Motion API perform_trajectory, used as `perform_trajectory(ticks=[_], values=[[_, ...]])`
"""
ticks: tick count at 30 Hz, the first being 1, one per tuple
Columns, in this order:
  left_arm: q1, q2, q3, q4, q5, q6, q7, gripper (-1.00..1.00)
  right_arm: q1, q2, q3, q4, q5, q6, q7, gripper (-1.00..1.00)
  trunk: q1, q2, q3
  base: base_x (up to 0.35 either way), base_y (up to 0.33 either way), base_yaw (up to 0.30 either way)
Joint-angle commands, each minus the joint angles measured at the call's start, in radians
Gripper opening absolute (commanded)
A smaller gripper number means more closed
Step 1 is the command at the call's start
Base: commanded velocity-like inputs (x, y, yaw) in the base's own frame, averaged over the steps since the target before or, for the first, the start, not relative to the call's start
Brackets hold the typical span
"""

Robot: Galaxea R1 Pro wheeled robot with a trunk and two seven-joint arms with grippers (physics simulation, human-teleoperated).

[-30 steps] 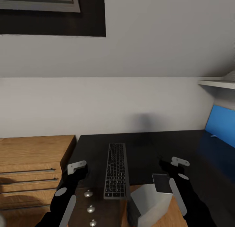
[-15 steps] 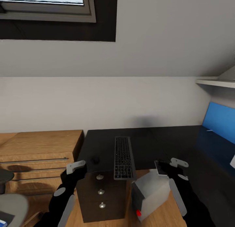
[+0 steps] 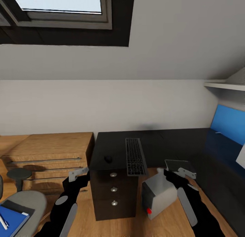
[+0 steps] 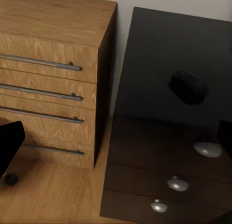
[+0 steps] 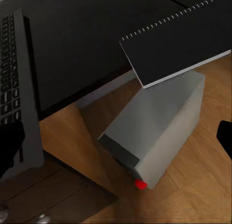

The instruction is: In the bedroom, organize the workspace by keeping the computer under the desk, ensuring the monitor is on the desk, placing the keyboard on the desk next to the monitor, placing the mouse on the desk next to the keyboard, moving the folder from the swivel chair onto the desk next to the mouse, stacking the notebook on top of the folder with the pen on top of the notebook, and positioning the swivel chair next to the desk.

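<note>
Nearest us, bottom-left in the head view, the swivel chair (image 3: pixel 23 203) is cut off by the frame edge, w/ the folder (image 3: pixel 12 219) lying on its seat and a thin white pen (image 3: pixel 3 221) on top. Folder looks thin, light & a bit floppy, so we judge it best taken by one long edge overhanging the seat, not pinched mid-sheet. Pen is tiny, likely to roll.

Our left gripper (image 3: pixel 79 174) hangs in front of the desk (image 3: pixel 112 150) drawers, our right gripper (image 3: pixel 186 173) just above the computer (image 3: pixel 159 195); we can't tell whether either pincer is parted or clenched, as the fingertips are mostly out of sight.

Computer sits on the floor, tilted, in front of the desk's open span: boxy, prob. heavy, better pushed than lifted. The notebook (image 5: pixel 181 40) lies on the desk edge, overhanging above the tower; stiff & light, easy edge grab. Further in, the keyboard (image 3: pixel 135 156) pokes past the front edge over the drawers, w/ the mouse (image 4: pixel 188 87) just beside it, smooth and prob. slippery.

Beyond, the wooden chest (image 3: pixel 47 152) stands left of the desk, the swivel chair's armrest before it.
</note>
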Motion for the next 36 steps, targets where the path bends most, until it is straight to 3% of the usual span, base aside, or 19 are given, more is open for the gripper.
perform_trajectory(ticks=[1, 7, 11, 17, 22, 23, 28, 36], values=[[0.0, 0.0, -0.002, -0.002, 0.01, 0.003, 0.009, 1.0, 0.0, -0.001, 0.001, 0.001, -0.021, 0.003, -0.005, 1.0, 0.0, -0.001, -0.001, -0.08, 0.051, 0.0], [0.013, 0.0, -0.002, -0.005, 0.011, 0.003, 0.009, 1.0, 0.001, -0.004, 0.0, 0.009, -0.078, 0.005, 0.025, 1.0, 0.0, -0.001, -0.001, -0.039, 0.025, 0.0], [0.016, 0.0, -0.002, -0.018, 0.012, 0.003, 0.009, 1.0, 0.001, -0.008, -0.006, 0.009, -0.138, 0.008, 0.068, 1.0, 0.0, -0.001, -0.001, -0.012, 0.008, 0.0], [0.018, -0.001, -0.003, -0.033, 0.012, 0.003, 0.009, 1.0, 0.001, -0.03, -0.053, 0.015, -0.28, 0.01, 0.174, 1.0, 0.0, -0.001, -0.001, -0.004, 0.003, 0.0], [0.019, -0.001, -0.003, -0.037, 0.012, 0.003, 0.009, 1.0, 0.001, -0.048, -0.112, 0.042, -0.391, 0.009, 0.278, 1.0, 0.0, -0.001, -0.001, -0.001, 0.001, 0.0], [0.019, -0.001, -0.003, -0.038, 0.012, 0.003, 0.009, 1.0, 0.001, -0.053, -0.138, 0.058, -0.419, 0.008, 0.316, 1.0, 0.004, -0.008, -0.004, 0.0, 0.0, 0.0], [0.019, -0.002, -0.003, -0.038, 0.012, 0.003, 0.009, 1.0, 0.001, -0.057, -0.213, 0.086, -0.458, 0.005, 0.394, 1.0, 0.023, -0.043, -0.02, 0.0, 0.0, 0.0], [0.019, -0.004, -0.004, -0.039, 0.012, 0.003, 0.009, 1.0, 0.001, -0.052, -0.25, 0.116, -0.469, -0.031, 0.424, 1.0, 0.054, -0.099, -0.045, 0.0, 0.0, 0.0]])
